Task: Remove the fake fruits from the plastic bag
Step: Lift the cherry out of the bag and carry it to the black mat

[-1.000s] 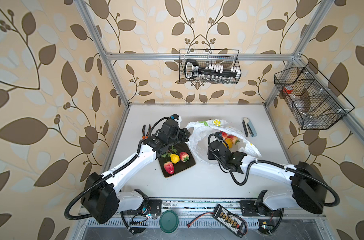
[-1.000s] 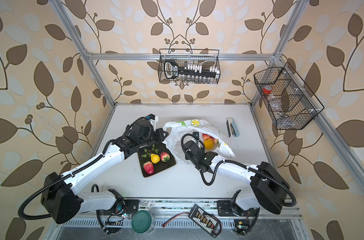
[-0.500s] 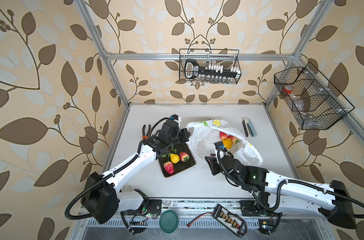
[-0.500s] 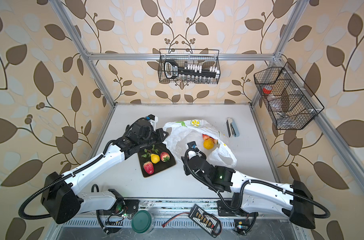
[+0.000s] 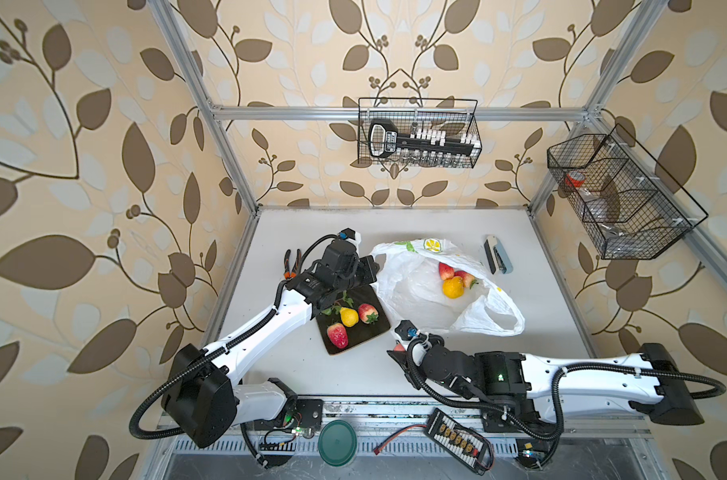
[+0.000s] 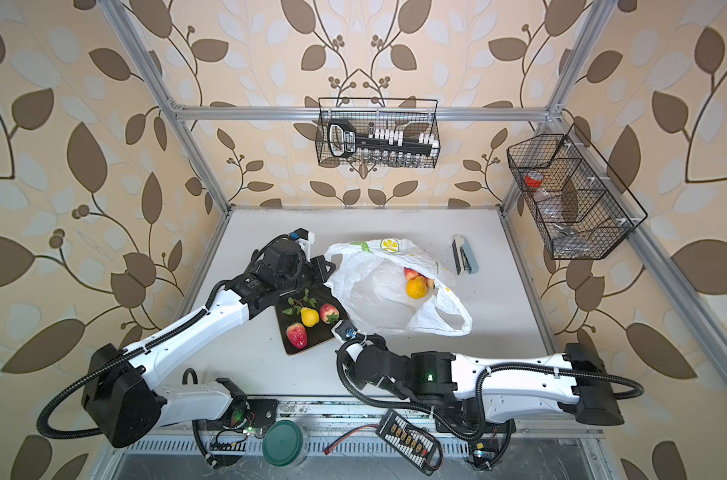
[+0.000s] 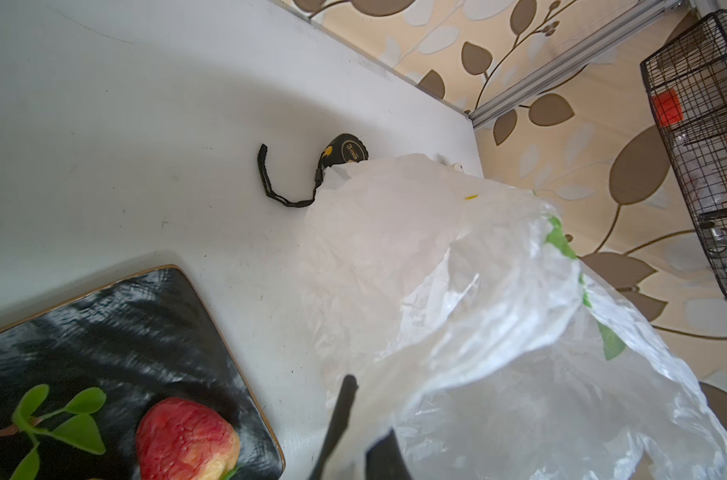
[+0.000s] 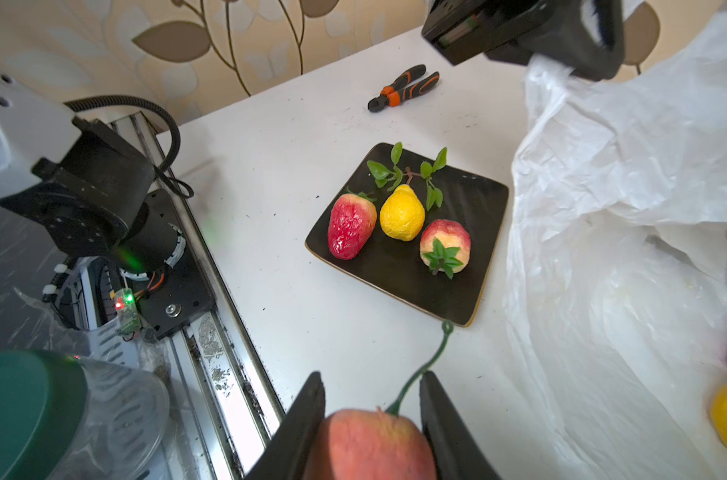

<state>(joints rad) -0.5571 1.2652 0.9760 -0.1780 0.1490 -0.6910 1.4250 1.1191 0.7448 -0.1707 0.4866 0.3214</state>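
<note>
The right gripper (image 8: 371, 380) has its two black jaws part-way apart and clamped on the sides of one pink-and-yellow fruit (image 8: 370, 444), whose green stem pokes out between them. It hangs low over the white table (image 5: 540, 291) near the front edge, just off the near corner of the black plate (image 8: 395, 274). The left gripper (image 7: 368, 409) is pinched closed on a fold of the plastic bag (image 5: 411, 286), holding up the rim on the plate side so the mouth gapes.

There are seven fake fruits in all: one in the right gripper, three on the plate and three in the bag. On the plate, close together, lie a red strawberry (image 5: 337, 335), a yellow pear (image 5: 348, 316) with a leafy twig, and a red-and-cream strawberry (image 5: 367, 312). Toward the bag's far right side sit a red fruit (image 5: 445, 271), a second red fruit (image 5: 463, 279) and an orange-yellow fruit (image 5: 453, 287), all touching. In a top view a fold of bag covers part of them.

The bag's crumpled edge lies right beside the plate, and the left arm's wrist hangs over the plate's far corner. Around them are one pair of pliers (image 5: 291, 264), one stapler (image 5: 497, 259), one tape measure (image 7: 345, 149) half hidden behind the bag, and one green-lidded jar (image 5: 337, 442) in front. A back wire basket (image 5: 416, 100) and a side wire basket (image 5: 661, 170) hang above.
</note>
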